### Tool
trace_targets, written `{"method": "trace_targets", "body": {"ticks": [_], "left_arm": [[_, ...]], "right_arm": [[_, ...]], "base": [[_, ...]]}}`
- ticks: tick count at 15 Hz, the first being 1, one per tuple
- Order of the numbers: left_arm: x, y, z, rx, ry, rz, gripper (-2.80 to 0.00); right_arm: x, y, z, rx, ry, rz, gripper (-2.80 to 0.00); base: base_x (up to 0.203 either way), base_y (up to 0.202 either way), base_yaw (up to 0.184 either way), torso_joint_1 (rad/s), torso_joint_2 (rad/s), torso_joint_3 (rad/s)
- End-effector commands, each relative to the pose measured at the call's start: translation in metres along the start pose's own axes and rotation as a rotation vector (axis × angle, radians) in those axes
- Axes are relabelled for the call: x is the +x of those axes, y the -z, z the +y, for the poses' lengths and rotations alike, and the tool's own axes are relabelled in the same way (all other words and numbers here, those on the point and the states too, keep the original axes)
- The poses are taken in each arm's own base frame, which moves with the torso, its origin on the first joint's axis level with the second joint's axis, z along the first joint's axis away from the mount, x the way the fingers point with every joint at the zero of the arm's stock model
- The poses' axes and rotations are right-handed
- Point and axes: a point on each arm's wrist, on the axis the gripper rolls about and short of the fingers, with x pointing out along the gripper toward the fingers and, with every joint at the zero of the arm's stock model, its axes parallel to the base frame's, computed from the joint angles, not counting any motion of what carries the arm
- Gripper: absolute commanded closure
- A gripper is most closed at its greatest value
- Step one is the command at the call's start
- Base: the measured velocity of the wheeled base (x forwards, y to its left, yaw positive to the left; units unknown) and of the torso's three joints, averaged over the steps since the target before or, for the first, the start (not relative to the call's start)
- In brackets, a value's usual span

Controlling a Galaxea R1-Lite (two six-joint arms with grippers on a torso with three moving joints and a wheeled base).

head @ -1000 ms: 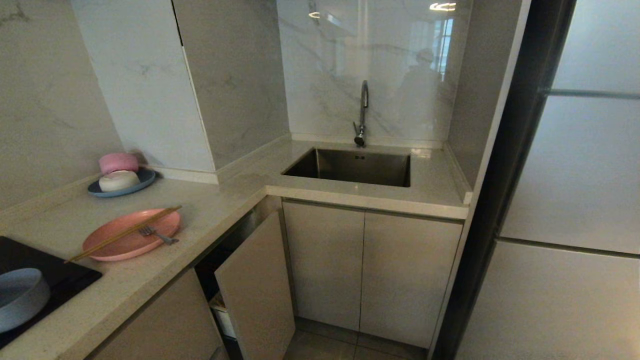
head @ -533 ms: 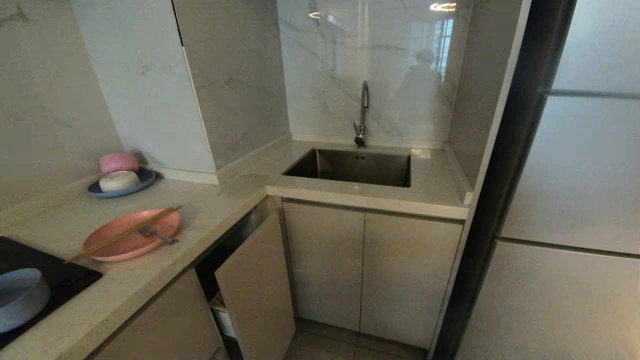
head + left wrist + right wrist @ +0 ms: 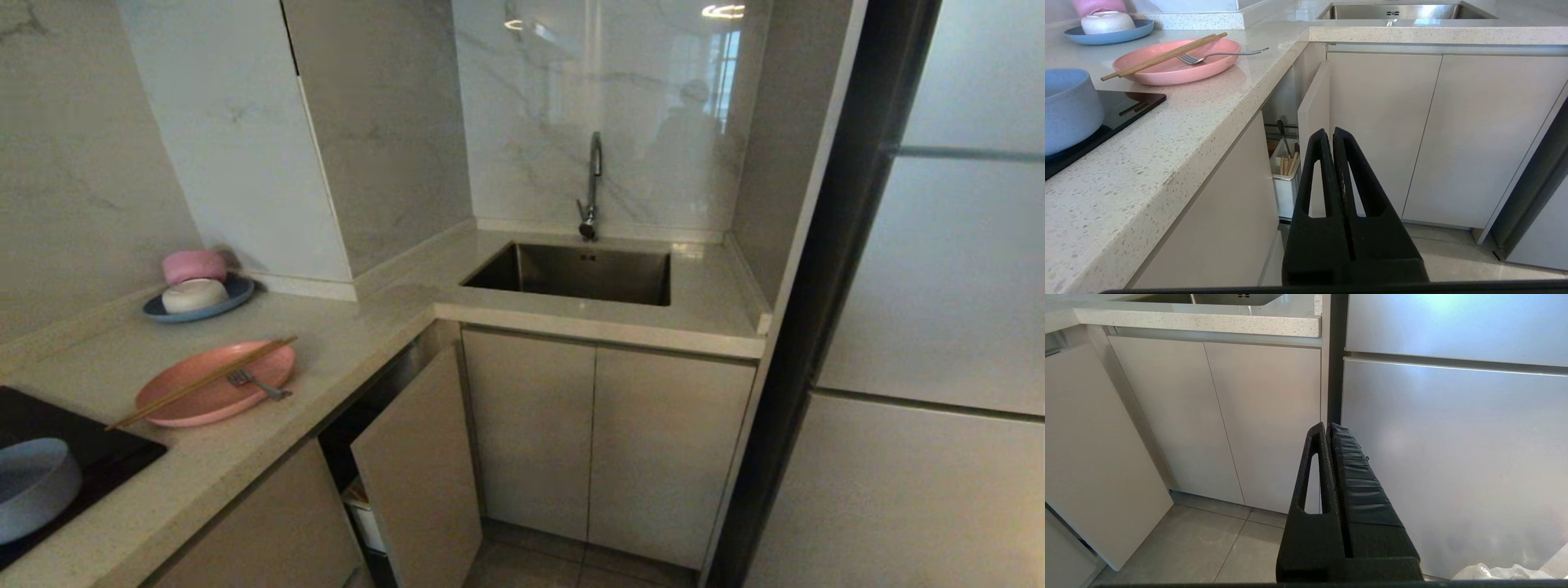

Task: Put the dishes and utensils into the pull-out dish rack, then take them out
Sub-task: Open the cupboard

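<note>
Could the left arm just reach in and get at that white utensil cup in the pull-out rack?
Probably not yet. The left gripper hangs shut below counter level, and the rack's beige door front is only partly pulled out, so the white utensil cup sits in a narrow gap behind it.

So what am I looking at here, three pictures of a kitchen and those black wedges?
One robot, three cameras. The wide picture is from its head; the others sit on its wrists. The black wedges are its left gripper and right gripper, both shut, holding nothing, low before the cabinets. On the counter lies a pink plate with chopsticks and a fork on it, and a blue-grey bowl. The dish rack is partly pulled out.
</note>
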Motion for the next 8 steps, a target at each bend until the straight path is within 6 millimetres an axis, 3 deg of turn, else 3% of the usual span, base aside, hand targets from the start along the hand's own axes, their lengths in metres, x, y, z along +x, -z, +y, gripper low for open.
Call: {"method": "trace_targets", "body": {"ticks": [1, 6, 8], "left_arm": [[0.0005, 0.0016, -0.0001, 0.0, 0.0, 0.007, 0.0], [0.0005, 0.0016, -0.0001, 0.0, 0.0, 0.007, 0.0], [0.0005, 0.0016, -0.0001, 0.0, 0.0, 0.007, 0.0]], "right_arm": [[0.0, 0.0, 0.0, 0.0, 0.0, 0.0, 0.0], [0.0001, 0.0, 0.0, 0.001, 0.0, 0.001, 0.0], [0.0001, 0.0, 0.0, 0.001, 0.0, 0.001, 0.0]], "base": [[0.0, 0.0, 0.0, 0.0, 0.0, 0.0], [0.0, 0.0, 0.0, 0.0, 0.0, 0.0], [0.0, 0.0, 0.0, -0.098, 0.25, 0.124]]}}
